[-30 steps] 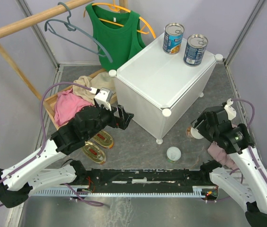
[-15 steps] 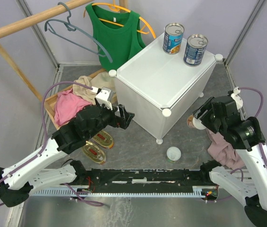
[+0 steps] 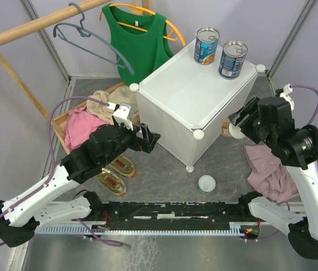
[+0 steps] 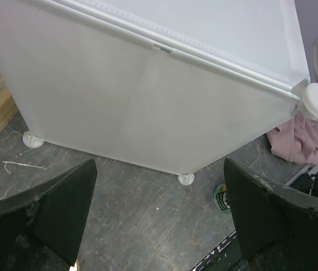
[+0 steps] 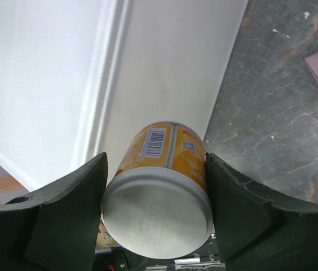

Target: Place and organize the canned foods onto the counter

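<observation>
Two tall blue-label steel cans (image 3: 207, 46) on white cube cabinet (image 3: 187, 96). Right gripper (image 5: 154, 161) pinches small white-lidded can (image 5: 158, 212); left gripper (image 4: 160, 169) spread. Another white-lidded can (image 3: 207, 183), gold oval tins (image 3: 111, 182) on floor.

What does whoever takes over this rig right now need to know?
Left end effector: open, empty, in front of the counter's left face.
Right end effector: shut on a small white-lidded can, held off the floor beside the counter's right face.
Done: two tall blue-label cans stand on the counter top, at the far corner.
Left: set down the held can; the other small can sits on the floor near the counter's front leg; two oval gold tins lie on the floor by the left arm.
</observation>
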You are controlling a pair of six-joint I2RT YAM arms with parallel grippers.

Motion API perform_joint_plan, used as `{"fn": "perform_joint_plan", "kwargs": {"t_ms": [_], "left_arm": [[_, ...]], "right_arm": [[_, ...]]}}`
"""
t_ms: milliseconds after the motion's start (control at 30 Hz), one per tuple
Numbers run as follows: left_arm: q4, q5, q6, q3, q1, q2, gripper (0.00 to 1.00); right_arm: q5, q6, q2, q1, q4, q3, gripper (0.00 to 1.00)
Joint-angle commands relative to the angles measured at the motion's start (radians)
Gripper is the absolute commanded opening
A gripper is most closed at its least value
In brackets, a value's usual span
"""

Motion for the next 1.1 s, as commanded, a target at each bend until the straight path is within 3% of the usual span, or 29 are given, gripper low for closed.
{"fn": "perform_joint_plan", "kwargs": {"t_ms": [0, 433, 1067], "left_arm": [[0.045, 0.003, -0.007, 0.047, -0.003, 0.002, 0.99], [0.051, 0.006, -0.003, 0.067, -0.004, 0.02, 0.99], [0.089, 0.017, 0.016, 0.117, -0.004, 0.074, 0.99]], "right_arm": [[-0.006, -0.019, 0.042, 0.004, 0.077, 0.121, 0.01], [-0.05, -0.028, 0.197, 0.004, 0.134, 0.322, 0.01], [-0.087, -0.013, 0.387, 0.018, 0.207, 0.451, 0.01]]}}
